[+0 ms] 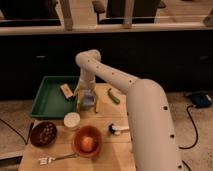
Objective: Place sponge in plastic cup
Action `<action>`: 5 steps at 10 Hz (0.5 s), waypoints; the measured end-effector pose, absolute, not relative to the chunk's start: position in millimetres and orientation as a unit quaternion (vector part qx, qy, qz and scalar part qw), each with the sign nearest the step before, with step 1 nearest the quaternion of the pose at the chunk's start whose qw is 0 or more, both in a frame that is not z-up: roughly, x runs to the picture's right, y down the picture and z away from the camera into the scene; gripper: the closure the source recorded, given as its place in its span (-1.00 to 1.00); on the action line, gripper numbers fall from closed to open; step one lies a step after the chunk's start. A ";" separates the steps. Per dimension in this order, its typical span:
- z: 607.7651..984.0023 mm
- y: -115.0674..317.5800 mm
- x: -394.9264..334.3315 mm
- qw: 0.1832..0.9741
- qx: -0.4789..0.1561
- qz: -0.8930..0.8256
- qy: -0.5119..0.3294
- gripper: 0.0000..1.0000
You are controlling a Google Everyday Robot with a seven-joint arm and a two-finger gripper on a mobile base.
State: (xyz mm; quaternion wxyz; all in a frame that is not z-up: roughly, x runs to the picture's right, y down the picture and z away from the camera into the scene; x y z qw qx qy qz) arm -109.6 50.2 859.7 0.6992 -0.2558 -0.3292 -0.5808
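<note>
Sponge not yet in cup, grasp stage

My gripper (86, 101) hangs just right of the green tray (42, 107), fingers spread wide either side of the sponge (88, 104), which seems to rest on the table (117, 112); lift and drop remain. Plastic cup: cannot find it (perhaps hidden behind my wrist)

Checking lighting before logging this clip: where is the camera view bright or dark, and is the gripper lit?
Camera view: light wooden table and green rectangular tray are warmly lit; the backdrop behind is dark; the gripper, low over the table beside the tray, is lit.
</note>
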 end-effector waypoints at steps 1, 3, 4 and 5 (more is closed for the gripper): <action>859.5 50.5 -109.8 0.700 -0.256 -0.581 -0.328 -0.60; 858.6 51.2 -110.3 0.701 -0.256 -0.580 -0.326 -0.60; 858.7 51.1 -109.8 0.701 -0.256 -0.580 -0.326 -0.60; 858.6 51.2 -109.9 0.701 -0.256 -0.580 -0.326 -0.60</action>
